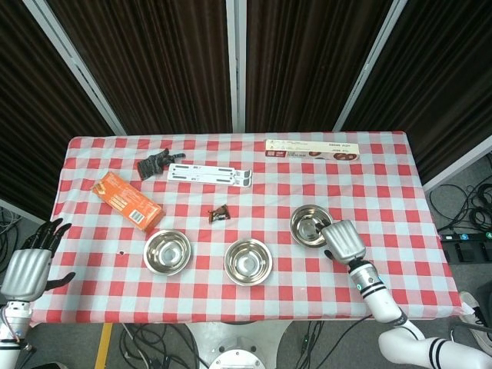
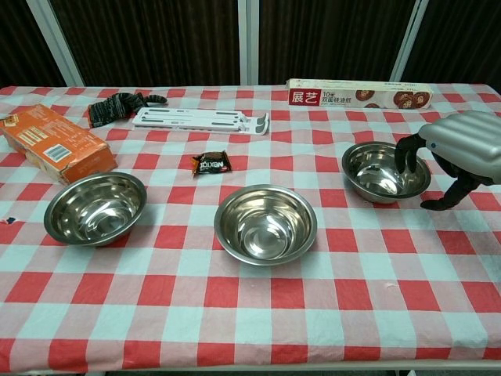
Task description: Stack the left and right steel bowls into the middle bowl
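one hand [image 2: 458, 157], rt, fingers over right bowl [image 2: 376, 174] rim

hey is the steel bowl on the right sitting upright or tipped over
Upright. The right bowl rests flat on the tablecloth, its empty inside facing up; the right hand reaches over its rim.

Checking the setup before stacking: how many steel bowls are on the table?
3: left bowl beside the orange box, middle bowl, right bowl at the right robot hand. None looks hidden.
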Robot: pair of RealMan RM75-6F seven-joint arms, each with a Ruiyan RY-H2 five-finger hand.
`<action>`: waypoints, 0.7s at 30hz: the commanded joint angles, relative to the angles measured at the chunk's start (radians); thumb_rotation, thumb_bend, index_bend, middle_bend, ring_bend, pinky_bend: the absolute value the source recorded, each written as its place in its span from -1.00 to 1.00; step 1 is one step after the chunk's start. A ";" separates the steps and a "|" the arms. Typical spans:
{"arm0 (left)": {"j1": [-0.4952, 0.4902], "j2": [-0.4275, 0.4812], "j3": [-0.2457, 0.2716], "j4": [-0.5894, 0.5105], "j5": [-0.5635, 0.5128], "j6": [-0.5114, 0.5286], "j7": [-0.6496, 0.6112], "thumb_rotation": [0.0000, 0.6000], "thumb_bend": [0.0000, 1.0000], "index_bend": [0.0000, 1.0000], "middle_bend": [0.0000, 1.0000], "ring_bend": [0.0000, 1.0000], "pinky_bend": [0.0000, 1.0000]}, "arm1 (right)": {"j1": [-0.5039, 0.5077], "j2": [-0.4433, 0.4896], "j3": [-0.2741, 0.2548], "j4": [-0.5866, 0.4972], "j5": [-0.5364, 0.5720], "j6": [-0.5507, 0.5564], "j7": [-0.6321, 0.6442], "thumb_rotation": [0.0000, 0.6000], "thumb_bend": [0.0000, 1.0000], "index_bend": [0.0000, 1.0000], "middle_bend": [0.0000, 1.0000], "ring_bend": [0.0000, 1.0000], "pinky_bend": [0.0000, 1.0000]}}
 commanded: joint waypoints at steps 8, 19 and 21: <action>0.001 -0.005 0.003 0.016 0.001 -0.003 -0.010 1.00 -0.78 -0.68 -0.66 -0.78 -0.47 | 0.059 -0.092 -0.004 0.110 0.021 -0.041 0.010 1.00 -0.80 -0.16 -0.09 0.32 0.34; -0.003 -0.009 0.003 0.025 0.001 -0.010 -0.019 1.00 -0.78 -0.68 -0.66 -0.78 -0.47 | 0.080 -0.119 -0.013 0.151 0.018 -0.031 0.019 1.00 -0.73 -0.05 0.02 0.29 0.34; -0.003 -0.010 0.003 0.029 -0.001 -0.011 -0.022 1.00 -0.78 -0.68 -0.66 -0.77 -0.47 | 0.085 -0.129 -0.014 0.164 0.026 -0.037 0.011 1.00 -0.66 0.01 0.05 0.29 0.34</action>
